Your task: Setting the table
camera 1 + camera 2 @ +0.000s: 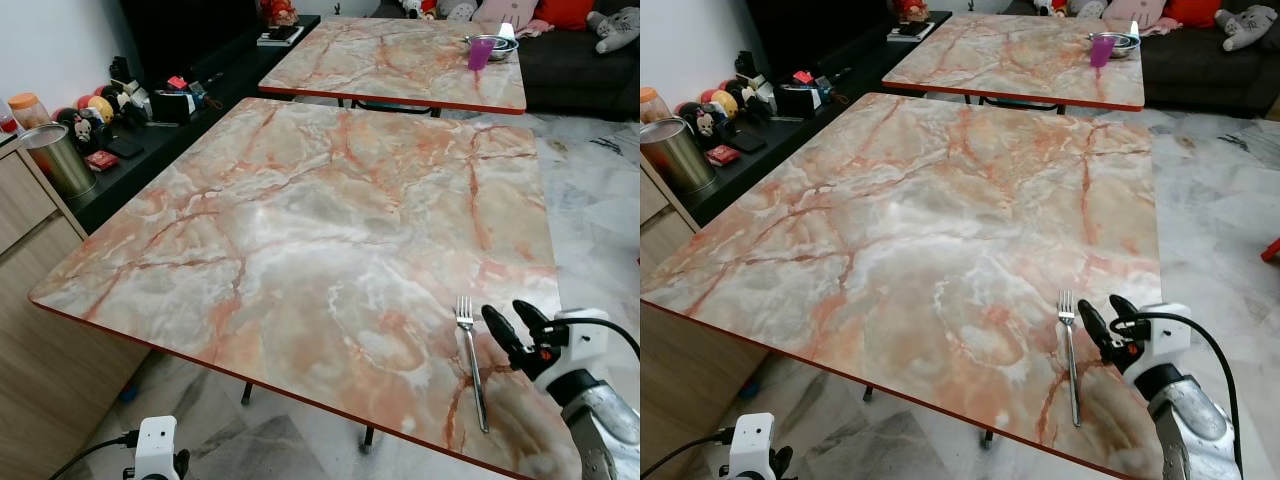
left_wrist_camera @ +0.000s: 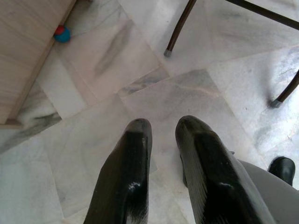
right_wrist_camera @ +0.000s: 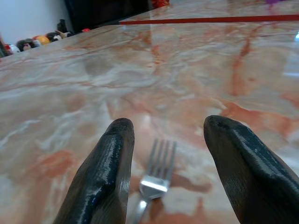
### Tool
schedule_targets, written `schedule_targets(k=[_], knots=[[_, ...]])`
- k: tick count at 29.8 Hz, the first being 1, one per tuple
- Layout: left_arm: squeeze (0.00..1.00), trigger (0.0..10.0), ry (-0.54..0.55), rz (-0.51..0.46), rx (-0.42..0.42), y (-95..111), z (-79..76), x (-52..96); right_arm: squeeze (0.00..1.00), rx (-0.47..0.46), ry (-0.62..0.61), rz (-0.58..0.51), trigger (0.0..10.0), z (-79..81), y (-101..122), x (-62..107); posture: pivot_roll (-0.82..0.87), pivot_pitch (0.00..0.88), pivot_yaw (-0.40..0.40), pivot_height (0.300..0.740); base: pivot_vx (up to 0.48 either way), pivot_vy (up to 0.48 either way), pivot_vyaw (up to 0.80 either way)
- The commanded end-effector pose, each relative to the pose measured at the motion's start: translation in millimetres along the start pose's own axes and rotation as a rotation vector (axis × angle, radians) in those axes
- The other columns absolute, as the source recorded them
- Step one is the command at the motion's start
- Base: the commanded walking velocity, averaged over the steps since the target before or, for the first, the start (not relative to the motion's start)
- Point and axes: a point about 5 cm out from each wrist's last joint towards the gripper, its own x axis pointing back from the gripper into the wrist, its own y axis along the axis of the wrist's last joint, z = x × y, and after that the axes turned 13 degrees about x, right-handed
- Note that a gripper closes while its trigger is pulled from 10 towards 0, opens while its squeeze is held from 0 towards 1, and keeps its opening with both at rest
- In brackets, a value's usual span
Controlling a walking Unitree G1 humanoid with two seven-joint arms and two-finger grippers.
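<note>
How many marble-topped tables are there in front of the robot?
2. The near table lies right before the robot, with a fork by its right gripper. The far table stands behind it, carrying a purple cup. Others may stand out of view.

Head stereo pair looking forward and down over the marble table (image 1: pixel 300 230), both eyes sharing its top and the fork (image 1: pixel 1070 350), right wrist camera low and close above that fork, left wrist camera in front of the table's near edge facing the floor tiles (image 2: pixel 117 65)
</note>
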Motion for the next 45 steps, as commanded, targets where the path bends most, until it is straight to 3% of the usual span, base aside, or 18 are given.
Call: schedule_targets(k=[1, 5, 20, 35, 45], knots=[[0.00, 10.0, 0.007, 0.015, -0.005, -1.5, 3.8, 0.8, 0.00, 0.009, 0.027, -0.020, 10.0, 5.7, 6.8, -6.4, 0.03, 0.051, 0.029, 0.740, 0.000, 0.000, 0.00], [0.00, 10.0, 0.007, 0.015, -0.002, -1.8, 3.3, 0.8, 0.00, 0.013, 0.059, -0.007, 10.0, 12.5, 6.4, -12.2, 0.03, 0.050, 0.024, 0.740, 0.000, 0.000, 0.00], [0.00, 10.0, 0.009, 0.016, 0.003, -2.3, 2.8, 0.7, 0.00, -0.009, 0.034, 0.126, 10.0, 10.2, -21.5, -13.7, 0.03, 0.052, 0.022, 0.740, 0.000, 0.000, 0.00], [0.00, 10.0, 0.013, 0.015, 0.007, -3.1, 2.0, 0.8, 0.00, 0.004, 0.090, 0.125, 10.0, 24.2, -13.1, -32.5, 0.04, 0.053, 0.012, 0.740, 0.000, 0.000, 0.00], [0.00, 10.0, 0.011, 0.014, 0.011, -3.1, 1.5, 0.7, 0.00, 0.008, 0.118, 0.123, 10.0, 34.7, -11.6, -34.0, 0.04, 0.051, 0.011, 0.740, 0.000, 0.000, 0.00]])
